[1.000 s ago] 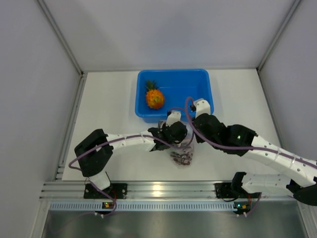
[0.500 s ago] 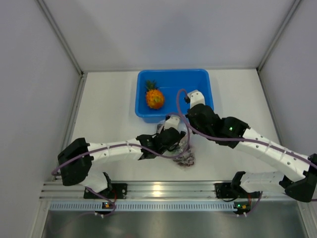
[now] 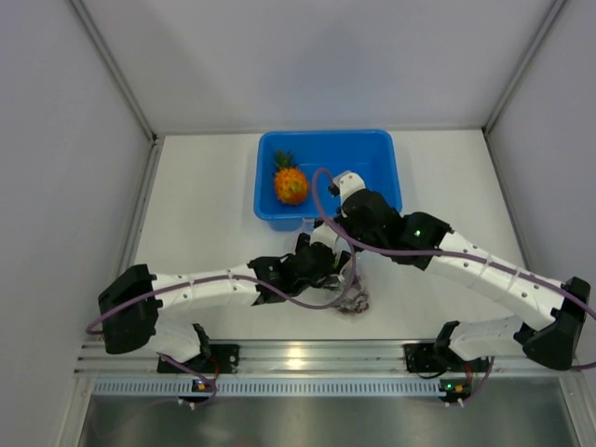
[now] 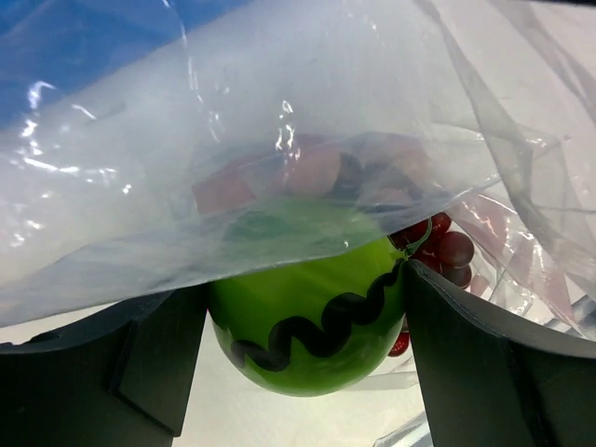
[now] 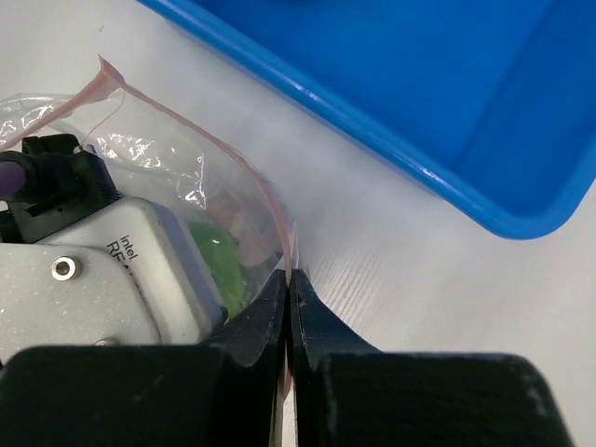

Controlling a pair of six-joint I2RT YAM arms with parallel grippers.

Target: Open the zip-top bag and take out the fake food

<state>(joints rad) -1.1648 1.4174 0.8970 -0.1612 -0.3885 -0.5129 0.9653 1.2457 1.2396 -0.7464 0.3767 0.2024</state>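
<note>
The zip-top bag [image 3: 355, 282] lies on the table in front of the blue tub [image 3: 375, 149]. My left gripper [image 4: 305, 346] reaches inside the bag and is shut on the green round fruit [image 4: 307, 303], which has a black wavy stripe. The purple grape bunch [image 4: 449, 251] lies just beyond it in the bag [image 4: 279, 130]. My right gripper [image 5: 290, 279] is shut on the bag's pink zip strip [image 5: 270, 200] and holds the mouth up. The orange pineapple [image 3: 291, 183] lies in the tub. In the top view the left gripper [image 3: 326, 264] and right gripper [image 3: 346, 246] meet at the bag.
The tub's front rim [image 5: 372, 130] is just beyond the right gripper. The left wrist's camera housing [image 5: 93, 270] shows in front of the bag beside the right fingers. Grey walls enclose the table on three sides.
The left gripper has drawn back toward the near left with the fruit. The right wrist has swung left along the tub's front. The bag has shifted slightly nearer.
</note>
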